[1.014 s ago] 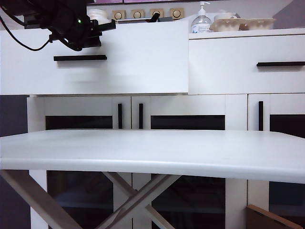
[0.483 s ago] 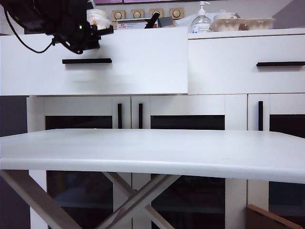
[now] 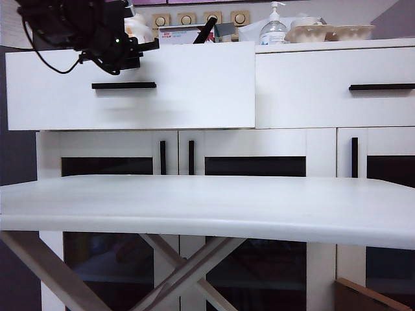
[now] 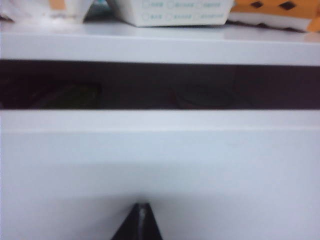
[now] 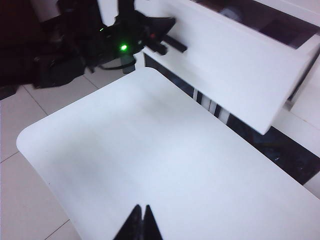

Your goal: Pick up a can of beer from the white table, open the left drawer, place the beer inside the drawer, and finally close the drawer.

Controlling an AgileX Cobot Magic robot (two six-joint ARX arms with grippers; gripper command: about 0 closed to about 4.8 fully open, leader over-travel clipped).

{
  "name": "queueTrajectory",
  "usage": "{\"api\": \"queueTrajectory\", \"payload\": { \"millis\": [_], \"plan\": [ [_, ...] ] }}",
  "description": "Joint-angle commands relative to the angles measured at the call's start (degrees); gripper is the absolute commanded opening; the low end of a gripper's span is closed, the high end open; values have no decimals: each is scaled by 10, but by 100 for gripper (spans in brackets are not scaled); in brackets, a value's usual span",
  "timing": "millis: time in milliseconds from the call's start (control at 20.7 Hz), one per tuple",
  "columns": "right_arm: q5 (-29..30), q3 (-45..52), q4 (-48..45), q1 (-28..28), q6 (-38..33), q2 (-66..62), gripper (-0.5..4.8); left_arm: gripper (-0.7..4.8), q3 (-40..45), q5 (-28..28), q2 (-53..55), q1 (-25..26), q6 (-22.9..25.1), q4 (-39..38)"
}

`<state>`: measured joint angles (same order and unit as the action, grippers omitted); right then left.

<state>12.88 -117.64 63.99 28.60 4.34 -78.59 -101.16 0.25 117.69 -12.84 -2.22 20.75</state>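
The white worktop (image 3: 214, 204) lay bare below the part-open left drawer (image 3: 194, 91), against whose front the closed left claw (image 4: 140, 220) pressed (right claw (image 5: 141, 220) closed above the worktop), with the can hidden.

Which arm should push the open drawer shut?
Left. The left gripper, shut, is right at the left drawer front; the right gripper, shut, hangs over the table.
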Motion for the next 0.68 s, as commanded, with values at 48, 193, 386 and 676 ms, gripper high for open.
{"api": "queueTrajectory", "payload": {
  "millis": [48,193,386,676],
  "plan": [
    [1,-2,-7,0,2,2,-1,-5,-44,0,36,1,1,3],
    [1,-2,-6,0,2,2,-1,-6,-75,0,58,4,1,-10],
    [1,-2,-7,0,2,2,-1,-6,-111,-2,90,7,1,-10],
    [1,-2,-7,0,2,-4,-1,-6,-217,-3,153,15,0,-43]
  ]
}}
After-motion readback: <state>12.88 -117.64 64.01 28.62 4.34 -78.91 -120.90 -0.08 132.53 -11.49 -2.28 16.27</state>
